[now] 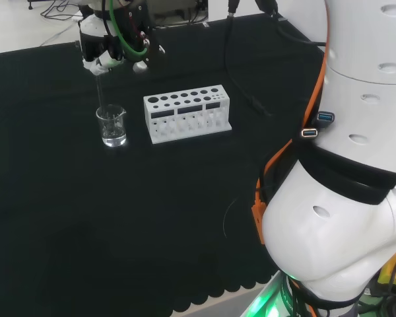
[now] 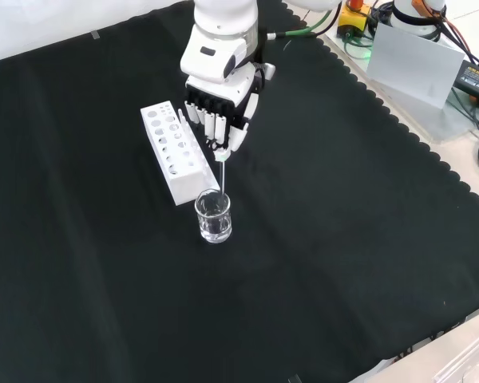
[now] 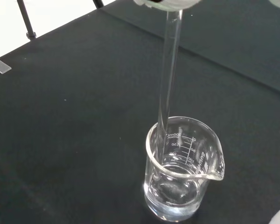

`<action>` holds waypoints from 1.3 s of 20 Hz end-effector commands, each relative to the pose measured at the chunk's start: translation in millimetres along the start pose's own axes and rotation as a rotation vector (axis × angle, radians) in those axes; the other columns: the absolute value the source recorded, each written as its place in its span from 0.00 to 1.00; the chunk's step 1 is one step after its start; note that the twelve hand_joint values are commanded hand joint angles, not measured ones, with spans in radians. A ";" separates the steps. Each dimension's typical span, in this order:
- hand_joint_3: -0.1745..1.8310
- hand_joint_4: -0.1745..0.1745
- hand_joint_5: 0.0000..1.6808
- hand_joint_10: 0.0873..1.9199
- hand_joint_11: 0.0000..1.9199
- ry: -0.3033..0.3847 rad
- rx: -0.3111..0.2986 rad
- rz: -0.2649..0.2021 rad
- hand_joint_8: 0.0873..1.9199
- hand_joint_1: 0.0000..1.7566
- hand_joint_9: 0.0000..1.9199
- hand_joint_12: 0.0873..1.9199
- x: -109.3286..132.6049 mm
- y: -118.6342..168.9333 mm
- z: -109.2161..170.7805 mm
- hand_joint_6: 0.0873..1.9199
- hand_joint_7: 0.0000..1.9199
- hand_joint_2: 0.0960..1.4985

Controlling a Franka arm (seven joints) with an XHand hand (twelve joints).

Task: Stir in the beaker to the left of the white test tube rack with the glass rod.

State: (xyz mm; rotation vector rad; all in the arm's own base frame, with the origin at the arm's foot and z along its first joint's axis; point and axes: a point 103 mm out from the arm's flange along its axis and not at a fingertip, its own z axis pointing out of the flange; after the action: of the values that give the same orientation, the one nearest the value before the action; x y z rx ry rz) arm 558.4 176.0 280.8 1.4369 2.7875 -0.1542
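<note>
A small clear glass beaker [image 1: 111, 125] with a little clear liquid stands on the black cloth, left of the white test tube rack [image 1: 187, 113] in the head view. The hand [image 1: 107, 51] hangs above the beaker, its fingers curled on the top of a clear glass rod [image 1: 101, 91]. The rod [image 3: 168, 74] points down, and its lower end dips inside the rim of the beaker [image 3: 183, 168]. In the front view the hand [image 2: 220, 112] is above the beaker [image 2: 213, 217], with the rod [image 2: 222, 175] between them and the rack [image 2: 174, 149] to the left.
The arm's big white links [image 1: 356, 165] stand at the right of the head view. Black cables [image 1: 241, 72] lie on the cloth beyond the rack. A grey box [image 2: 411, 60] and cables sit past the scalloped cloth edge at the front view's upper right.
</note>
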 end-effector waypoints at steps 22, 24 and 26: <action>0.00 0.00 0.86 0.29 0.85 -0.025 0.009 -0.005 0.22 0.76 0.88 0.36 -13.2 -26.0 -2.2 0.00 0.75 0.67; 0.00 0.00 0.86 0.29 0.85 -0.021 0.009 -0.013 0.22 0.76 0.88 0.36 -6.2 -21.6 -1.6 0.00 0.75 0.67; 0.00 0.00 0.86 0.29 0.85 -0.018 0.004 -0.024 0.22 0.76 0.88 0.36 -0.8 -15.1 -0.7 0.00 0.75 0.67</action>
State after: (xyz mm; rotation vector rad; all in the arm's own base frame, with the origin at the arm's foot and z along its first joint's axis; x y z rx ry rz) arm 545.8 148.8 283.6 1.4273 2.7776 -0.1923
